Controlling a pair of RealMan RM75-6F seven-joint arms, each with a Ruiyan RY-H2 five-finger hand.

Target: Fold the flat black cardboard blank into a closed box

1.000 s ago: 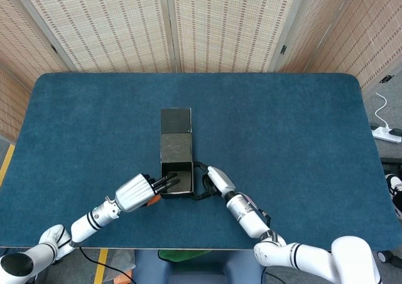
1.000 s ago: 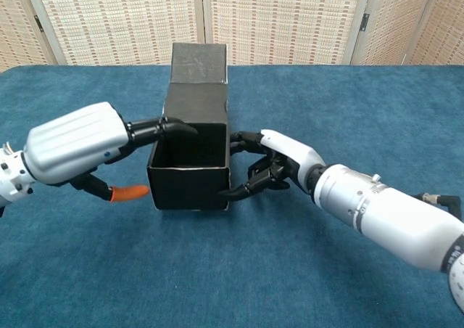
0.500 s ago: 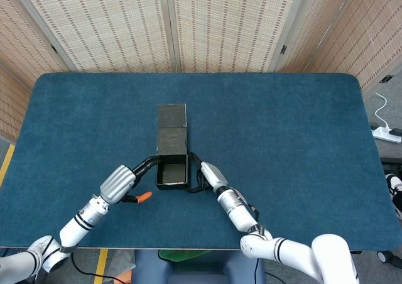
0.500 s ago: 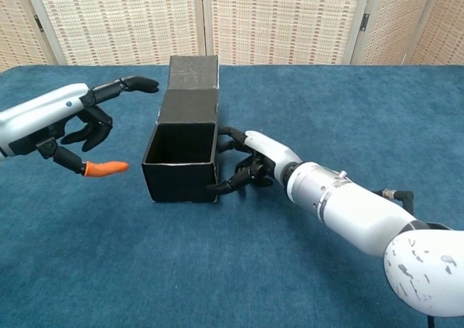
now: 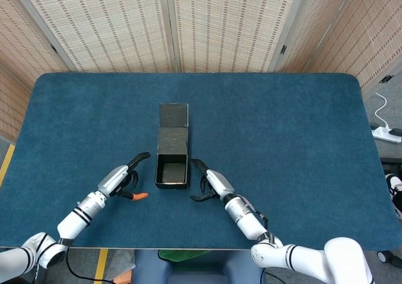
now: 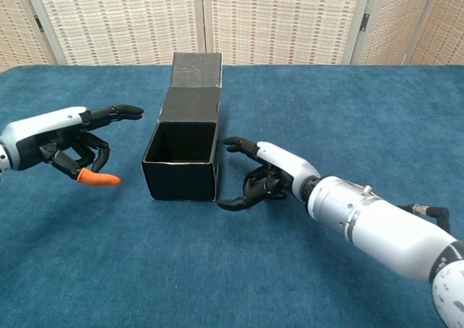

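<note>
Both hands hover empty, fingers spread: left hand (image 6: pixel 61 136) and right hand (image 6: pixel 268 174) flank the open-topped black box (image 6: pixel 183 154) mid-table, neither touching. Its lid flap (image 6: pixel 196 70) stands up behind; pushing it unbraced could slide the box away.

Both views are bright and evenly lit, seemingly from overhead, with no glare. Shadows are soft and short, pooling faintly beside the box (image 6: pixel 182 150) on the blue table (image 5: pixel 282 127). Focus is sharp throughout; the box's dark interior loses detail in both views.
</note>
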